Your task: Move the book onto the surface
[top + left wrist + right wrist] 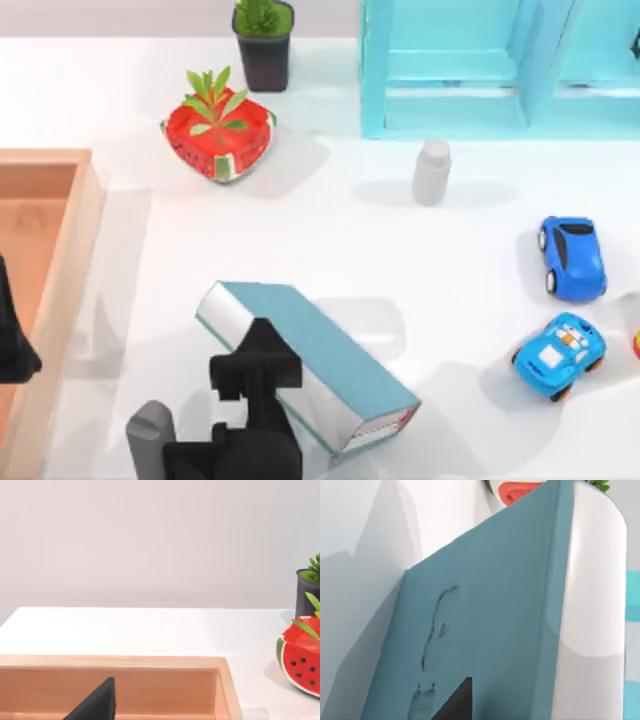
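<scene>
The teal hardcover book (310, 360) stands tilted on edge above the white tabletop (400, 250), left of the two blue toy cars (572, 258). My right gripper (255, 372) holds it across its cover, jaws closed on it. It looks stiff, slick and heavy, so I judge a grip near mid-cover best. My left gripper (95, 705) idles over the wooden tray (60, 250); its jaws I cannot tell.

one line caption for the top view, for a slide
Right hand grips the teal book, tilted above the white tabletop; left hand sits over the wooden tray.
</scene>
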You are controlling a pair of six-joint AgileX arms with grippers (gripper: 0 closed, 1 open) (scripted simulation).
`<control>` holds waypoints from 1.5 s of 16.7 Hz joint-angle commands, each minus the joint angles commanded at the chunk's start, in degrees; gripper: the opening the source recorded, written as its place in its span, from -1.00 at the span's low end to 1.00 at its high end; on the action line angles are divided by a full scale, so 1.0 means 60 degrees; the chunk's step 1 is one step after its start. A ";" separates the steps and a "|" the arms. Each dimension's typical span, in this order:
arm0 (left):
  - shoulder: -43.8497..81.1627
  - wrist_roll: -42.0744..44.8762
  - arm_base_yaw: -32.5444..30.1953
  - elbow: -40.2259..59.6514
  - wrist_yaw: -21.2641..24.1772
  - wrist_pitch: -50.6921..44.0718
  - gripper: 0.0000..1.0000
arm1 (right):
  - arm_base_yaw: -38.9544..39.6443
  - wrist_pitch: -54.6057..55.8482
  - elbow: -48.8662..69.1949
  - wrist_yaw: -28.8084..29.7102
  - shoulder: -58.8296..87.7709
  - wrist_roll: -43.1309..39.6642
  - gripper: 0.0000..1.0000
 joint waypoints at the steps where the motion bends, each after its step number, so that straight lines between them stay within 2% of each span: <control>1: 0.0000 0.0000 0.0000 0.0000 0.0000 0.0000 1.00 | 0.0000 0.0000 0.0000 0.0000 0.0000 0.0000 1.00; 10: 0.0000 0.0000 0.0000 0.0000 0.0000 0.0000 1.00 | 0.0018 0.0004 0.0005 -0.0006 0.0008 0.0020 1.00; 13: 0.0000 0.0000 0.0000 0.0000 0.0000 0.0000 1.00 | 0.0544 -0.0599 0.0290 -0.0087 0.0190 0.0636 1.00; 15: 0.0000 0.0000 0.0000 0.0000 0.0000 0.0000 1.00 | 0.1180 -0.1510 0.0662 -0.0120 0.0426 0.1557 1.00; 18: 0.0000 0.0000 0.0000 0.0000 0.0000 0.0000 1.00 | 0.2264 -0.3610 0.1407 -0.0092 0.0872 0.3649 1.00; 25: 0.0000 0.0000 0.0000 0.0000 0.0000 0.0000 1.00 | 0.3817 -1.0208 0.3310 0.0057 0.1877 0.9236 1.00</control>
